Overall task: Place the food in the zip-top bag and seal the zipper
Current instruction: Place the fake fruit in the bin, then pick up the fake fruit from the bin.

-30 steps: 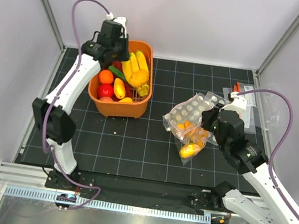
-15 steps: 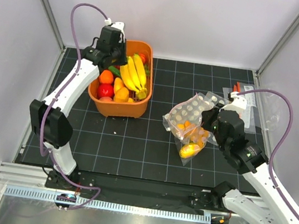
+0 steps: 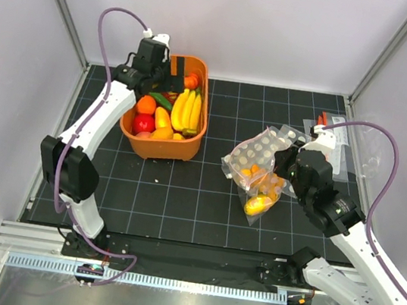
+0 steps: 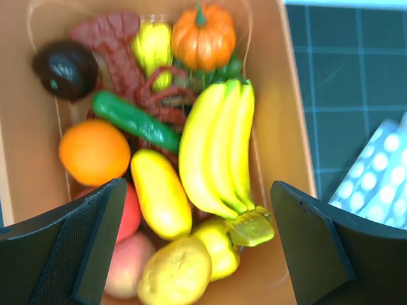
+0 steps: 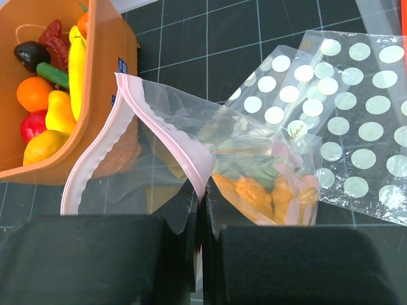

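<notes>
Two grippers: well apart.
left gripper (image 4: 197,216): fingers wide, empty, above food (image 4: 216,152) in orange bin (image 4: 280,127).
right gripper (image 5: 200,203): clamped on zipper (image 5: 172,136); zip-top bag (image 5: 254,171) mouth gaping.

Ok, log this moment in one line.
left tool: open above orange plastic bin | right tool: shut on pale pink zipper of clear zip-top bag | bag: unsealed, orange food inside

"What is new with the left claw (image 4: 197,213)?"

"Its jaws now stand wide apart. A second ago they were nearly closed."

"And the banana bunch (image 4: 219,152)?"

"It sat tilted up before. Now it lies flat in the orange bin (image 4: 280,114), along the right wall, free of the claw."
</notes>
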Tool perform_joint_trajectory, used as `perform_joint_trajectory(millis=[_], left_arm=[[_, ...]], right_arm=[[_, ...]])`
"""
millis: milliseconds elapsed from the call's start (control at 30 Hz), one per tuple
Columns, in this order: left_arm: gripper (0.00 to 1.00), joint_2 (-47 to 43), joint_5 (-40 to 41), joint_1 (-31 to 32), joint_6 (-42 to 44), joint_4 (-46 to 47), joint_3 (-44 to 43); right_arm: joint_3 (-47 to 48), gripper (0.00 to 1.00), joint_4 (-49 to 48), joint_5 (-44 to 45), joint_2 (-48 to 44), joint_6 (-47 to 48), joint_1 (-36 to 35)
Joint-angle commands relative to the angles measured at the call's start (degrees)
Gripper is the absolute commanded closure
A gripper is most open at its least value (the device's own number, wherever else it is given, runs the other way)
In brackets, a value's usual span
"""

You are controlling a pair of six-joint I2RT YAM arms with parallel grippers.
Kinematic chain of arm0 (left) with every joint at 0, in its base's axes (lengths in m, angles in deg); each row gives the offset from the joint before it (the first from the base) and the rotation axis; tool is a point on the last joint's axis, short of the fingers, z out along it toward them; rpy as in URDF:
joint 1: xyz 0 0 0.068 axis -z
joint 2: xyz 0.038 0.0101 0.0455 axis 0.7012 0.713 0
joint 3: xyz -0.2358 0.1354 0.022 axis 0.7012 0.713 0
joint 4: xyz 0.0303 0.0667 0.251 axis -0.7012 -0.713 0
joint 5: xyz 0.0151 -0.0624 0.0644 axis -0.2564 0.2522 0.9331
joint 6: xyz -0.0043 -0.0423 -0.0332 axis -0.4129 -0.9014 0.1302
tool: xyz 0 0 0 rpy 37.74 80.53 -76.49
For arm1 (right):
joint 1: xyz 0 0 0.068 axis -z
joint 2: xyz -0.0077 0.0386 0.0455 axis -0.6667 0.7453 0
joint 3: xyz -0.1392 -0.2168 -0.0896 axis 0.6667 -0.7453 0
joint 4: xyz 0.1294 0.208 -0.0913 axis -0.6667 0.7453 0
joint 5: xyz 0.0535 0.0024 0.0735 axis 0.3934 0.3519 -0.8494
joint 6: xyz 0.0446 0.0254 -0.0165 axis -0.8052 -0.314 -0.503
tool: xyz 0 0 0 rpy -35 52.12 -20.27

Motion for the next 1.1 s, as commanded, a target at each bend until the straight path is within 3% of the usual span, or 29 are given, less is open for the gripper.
perform_joint_trajectory(millis=[0,167,233,533,633,667,767,1067], left_arm=[[0.00,-2.3,-0.5,1.2,0.4,-5.8,3.1],[0.00,-4.6,1.5,2.6,1.0,-6.7,11.8],[0.00,-3.5,5.7,2.7,0.5,-7.2,13.6],[0.00,12.6,8.2,2.4,-0.4,-8.9,9.2],[0.29,12.6,6.1,2.4,-0.5,-6.3,10.6],[0.50,10.1,5.8,2.5,-0.7,-4.8,11.4],[0.70,1.8,5.2,2.4,-1.1,-1.5,15.0],[0.80,-18.3,5.2,2.5,-1.9,2.7,23.4]], right_arm=[[1.1,0.99,-2.4,0.7,-0.5,0.2,0.1],[1.0,0.99,-2.5,0.4,-0.4,0.1,0.1],[1.0,0.99,-2.6,0.4,-0.4,0.2,0.1],[0.7,0.99,-3.0,0.1,-0.2,0.0,0.1],[0.7,0.99,-3.0,0.2,-0.3,0.1,0.1],[0.7,0.99,-3.0,0.2,-0.3,0.1,0.1],[0.8,0.99,-2.9,0.0,-0.3,0.2,0.1],[0.8,0.99,-2.8,-0.2,-0.4,0.2,0.1]])
